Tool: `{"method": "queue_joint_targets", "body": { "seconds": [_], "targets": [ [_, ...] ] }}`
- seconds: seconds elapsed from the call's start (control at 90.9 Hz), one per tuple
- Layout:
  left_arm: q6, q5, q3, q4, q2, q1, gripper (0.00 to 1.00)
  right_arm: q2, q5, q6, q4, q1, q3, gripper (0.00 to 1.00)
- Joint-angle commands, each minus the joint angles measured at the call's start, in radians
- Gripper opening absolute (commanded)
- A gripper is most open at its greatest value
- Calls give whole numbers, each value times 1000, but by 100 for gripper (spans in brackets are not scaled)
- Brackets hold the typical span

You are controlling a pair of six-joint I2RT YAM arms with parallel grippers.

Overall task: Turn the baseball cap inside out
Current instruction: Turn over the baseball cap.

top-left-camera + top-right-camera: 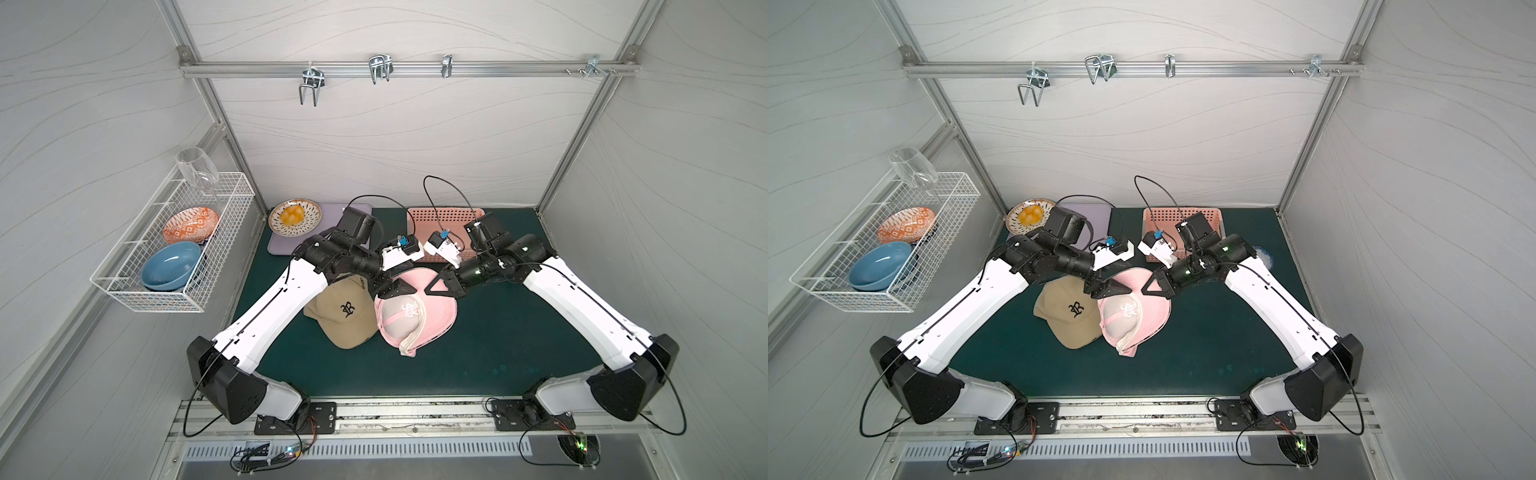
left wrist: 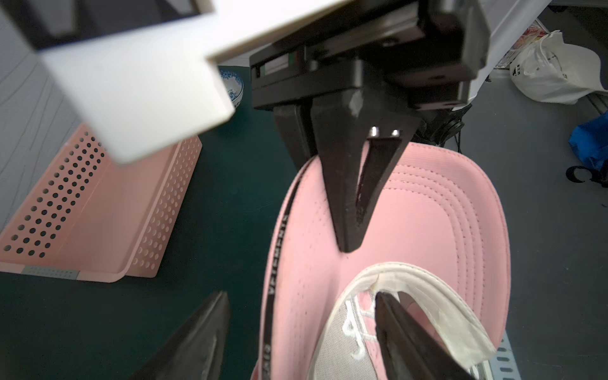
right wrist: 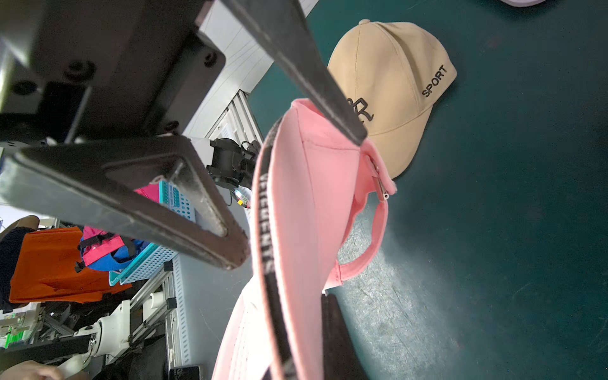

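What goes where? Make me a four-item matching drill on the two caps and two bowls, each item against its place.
Items
1. pink fabric baseball cap
2. tan fabric baseball cap
3. round blue glazed bowl
4. round patterned bowl with yellow food

Places
A. inside the white wire basket
B. on the lilac rectangular board
C. brim pinched in the right hand
D. lying loose, crown up, on the dark green mat

Pairs: 1-C, 2-D, 3-A, 4-B

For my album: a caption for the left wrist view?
Right gripper pinches pink cap by brim; open left gripper straddles crown edge.
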Motion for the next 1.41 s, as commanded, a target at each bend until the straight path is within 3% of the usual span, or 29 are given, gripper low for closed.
{"method": "queue_joint_targets", "body": {
  "seconds": [0.0, 0.187, 0.275, 0.33, 0.451, 0.462, 0.495, 0.561, 0.605, 0.649, 0.781, 0.88, 0.946, 1.089, 1.155, 1.265, 1.397],
  "targets": [
    [14, 54, 43, -5, 14, 5, 71, -8, 5, -16, -20, 6, 16, 0],
    [2, 56, 35, 13, 48, 6, 71, -28, 20, -8, -2, 8, 15, 0],
    [-2, 67, 48, 10, 74, 5, 63, -36, 25, -8, 2, 7, 14, 0],
    [-7, 70, 56, 10, 86, 5, 51, -41, 30, -5, 5, 6, 13, 0],
    [-25, 60, 62, 22, 92, 5, 0, -52, 66, 6, 15, 2, 2, 0],
    [-28, 59, 60, 30, 89, 5, 0, -54, 70, 7, 17, -1, 1, 1],
    [-43, 51, 52, 50, 82, 6, 0, -61, 79, 20, 30, -9, -8, 8],
    [-93, 14, 22, 119, 53, 5, 0, -81, 127, 53, 65, -34, -26, 46],
    [-140, -31, -7, 191, 28, 5, 0, -106, 171, 82, 99, -58, -48, 64],
    [-193, -88, -43, 258, 1, 7, 0, -149, 216, 122, 142, -91, -74, 73],
    [-432, -304, -157, 515, -94, 9, 0, -297, 385, 199, 266, -160, -172, 87],
    [-682, -464, -236, 660, -165, 10, 0, -382, 513, 209, 316, -164, -216, 89],
    [-836, -545, -265, 696, -193, 8, 0, -419, 518, 211, 334, -164, -236, 89],
    [-1108, -600, -350, 793, -245, 8, 0, -425, 248, 220, 395, -159, -277, 82],
    [-1225, -598, -382, 835, -258, 7, 0, -412, 182, 231, 433, -124, -299, 76],
    [-1338, -597, -396, 870, -264, -8, 0, -397, 235, 229, 514, -11, -335, 65],
    [-1374, -619, -394, 874, -269, -39, 0, -351, 332, 244, 608, 88, -368, 44]
  ]
}}
